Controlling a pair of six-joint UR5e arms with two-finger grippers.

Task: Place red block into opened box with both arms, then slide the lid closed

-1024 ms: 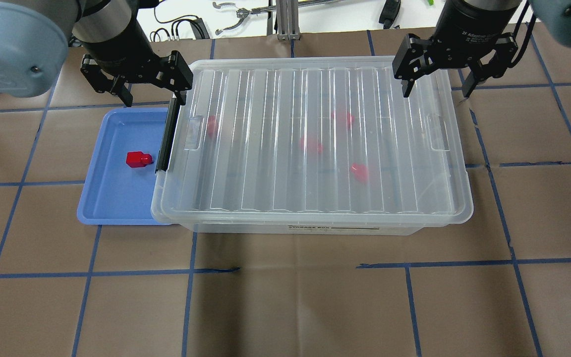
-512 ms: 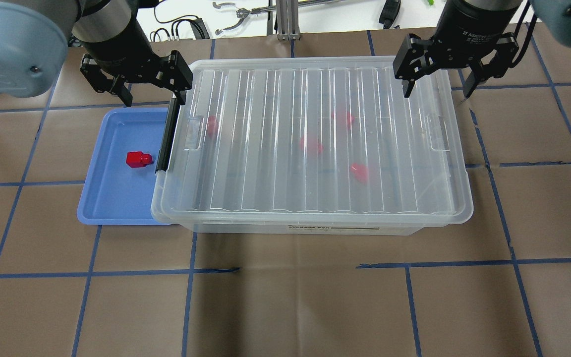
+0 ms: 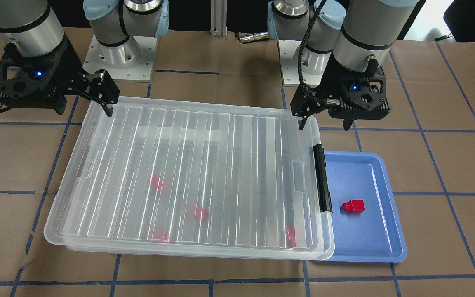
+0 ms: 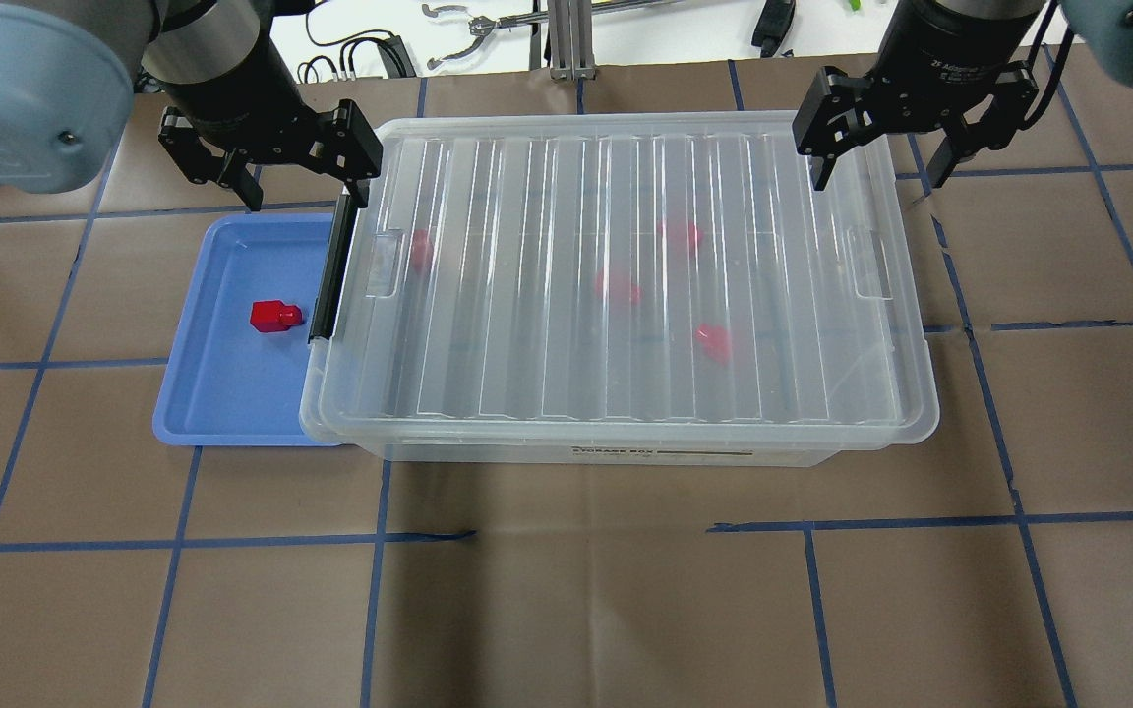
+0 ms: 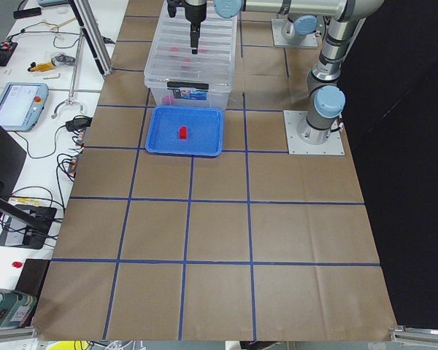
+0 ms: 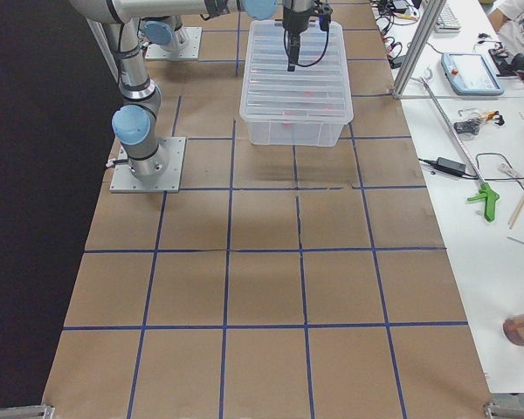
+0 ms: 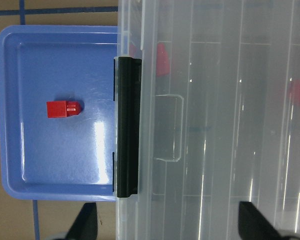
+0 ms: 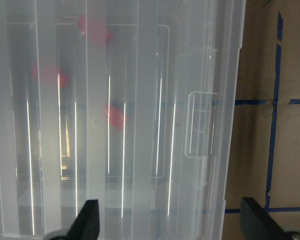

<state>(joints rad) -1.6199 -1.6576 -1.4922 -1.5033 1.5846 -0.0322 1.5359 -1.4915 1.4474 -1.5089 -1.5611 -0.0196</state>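
Note:
The ribbed lid (image 4: 547, 295) lies flat over the clear box (image 4: 626, 455), and several red blocks show blurred through it. One red block (image 4: 274, 316) (image 3: 353, 206) (image 7: 63, 108) rests in the blue tray (image 4: 222, 398) beside the box's black latch (image 4: 330, 270) (image 7: 127, 127). My left gripper (image 4: 308, 195) (image 3: 324, 123) hangs open over the lid's far left corner, one finger over the lid, the other outside it. At the far right corner my right gripper (image 4: 878, 177) (image 3: 85, 109) hovers open, straddling the lid's short edge. Neither gripper holds anything.
The blue tray (image 3: 369, 247) butts against the box's latch end and is partly tucked under the lid's rim. Brown paper with blue tape lines covers the table (image 4: 566, 610). Cables and tools lie on the white bench (image 4: 488, 29) beyond the far edge.
My right gripper has shifted slightly to the right and away from the lid's corner, still open. The left gripper, lid and red blocks have not moved.

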